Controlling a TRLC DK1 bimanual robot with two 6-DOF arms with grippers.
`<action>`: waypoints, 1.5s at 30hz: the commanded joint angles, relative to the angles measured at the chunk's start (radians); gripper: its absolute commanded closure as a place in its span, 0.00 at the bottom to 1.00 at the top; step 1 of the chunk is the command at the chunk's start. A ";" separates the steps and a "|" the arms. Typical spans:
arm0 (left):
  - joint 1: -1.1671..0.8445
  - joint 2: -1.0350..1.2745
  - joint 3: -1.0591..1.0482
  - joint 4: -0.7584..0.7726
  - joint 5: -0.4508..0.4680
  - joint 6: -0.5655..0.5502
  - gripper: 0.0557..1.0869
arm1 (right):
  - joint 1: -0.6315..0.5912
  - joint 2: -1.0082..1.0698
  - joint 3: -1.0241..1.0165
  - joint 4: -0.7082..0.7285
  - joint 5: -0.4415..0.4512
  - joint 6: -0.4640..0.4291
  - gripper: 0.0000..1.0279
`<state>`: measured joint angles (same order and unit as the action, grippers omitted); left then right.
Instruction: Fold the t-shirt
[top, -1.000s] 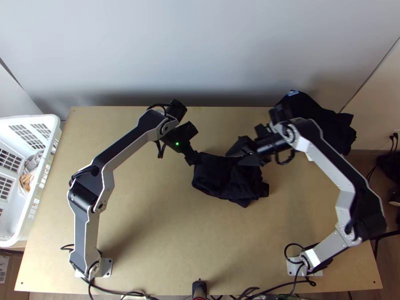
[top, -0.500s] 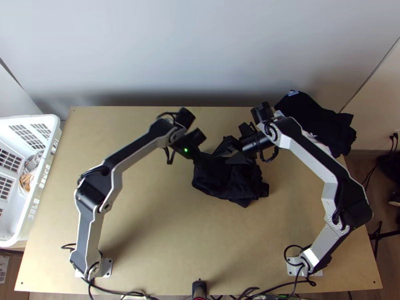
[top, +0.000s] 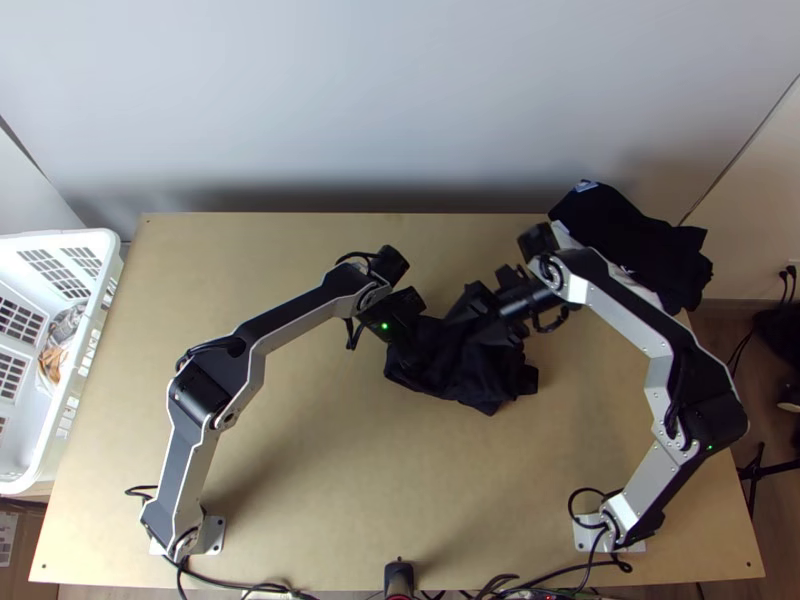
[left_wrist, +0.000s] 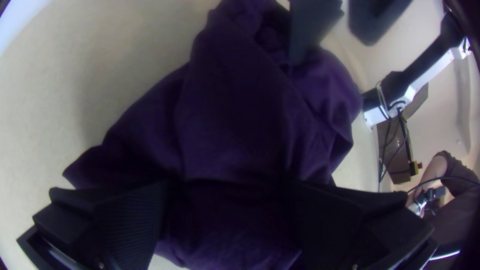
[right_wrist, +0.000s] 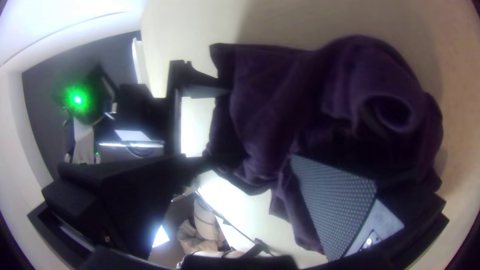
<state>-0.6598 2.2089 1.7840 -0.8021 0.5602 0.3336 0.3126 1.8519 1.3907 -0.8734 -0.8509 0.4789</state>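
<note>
Black flat-fingered left gripper shifted rightward, toward the bases; black flat-fingered right gripper went left, then partly back.

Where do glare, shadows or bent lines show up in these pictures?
Top view: a soft shadow along the foot of the pale wall, while the dark shirt hides most of its creases; right wrist view: a halo around the green light, white glare on the table; both wrist views: dark corners, straight edges bent.

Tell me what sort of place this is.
Probably a robotics lab or test workshop: left arm and right arm mounted on a wooden table, bunched dark garment on it, white plastic basket alongside.
</note>
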 joint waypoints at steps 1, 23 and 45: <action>-0.006 0.006 -0.011 0.006 -0.016 0.002 0.05 | -0.101 -0.010 -0.136 -0.064 -0.027 -0.008 0.05; 0.012 0.023 0.045 0.020 -0.042 0.004 0.05 | -0.021 -0.118 0.145 -0.360 -0.027 -0.163 0.05; 0.063 0.046 0.104 0.000 -0.043 0.001 0.05 | -0.121 0.063 -0.268 -0.380 -0.244 -0.250 0.05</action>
<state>-0.6064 2.2513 1.8763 -0.7986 0.5148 0.3332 0.2680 1.9045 1.2373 -1.0946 -1.0855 0.3782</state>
